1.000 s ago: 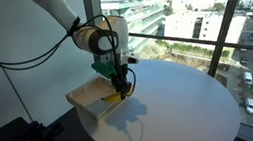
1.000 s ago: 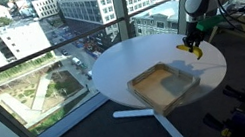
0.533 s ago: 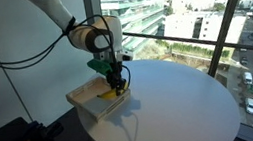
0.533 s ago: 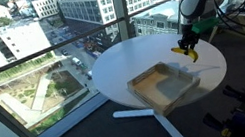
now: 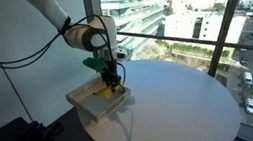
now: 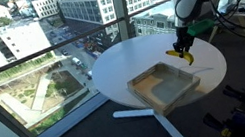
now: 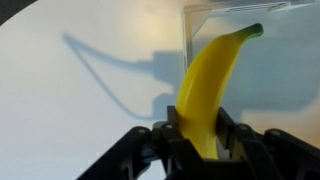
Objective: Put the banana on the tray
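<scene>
My gripper point(image 5: 112, 81) is shut on the small yellow banana point(image 7: 207, 82) and holds it in the air. In one exterior view the banana point(image 5: 108, 88) hangs from the fingers over the square tan tray point(image 5: 89, 102), above its rim. In the other exterior view the banana point(image 6: 181, 56) is beyond the tray's point(image 6: 162, 84) far right corner. In the wrist view the banana points away from the jaws point(image 7: 200, 135), with a tray corner point(image 7: 240, 30) behind its tip.
The tray lies at the edge of a round white table point(image 5: 188, 107), point(image 6: 127, 63). Floor-to-ceiling windows point(image 5: 199, 14) stand close behind the table. Black cables point(image 5: 3, 54) hang beside the arm.
My gripper has carried the banana sideways from over the bare tabletop to above the tray's edge. The grip has not changed.
</scene>
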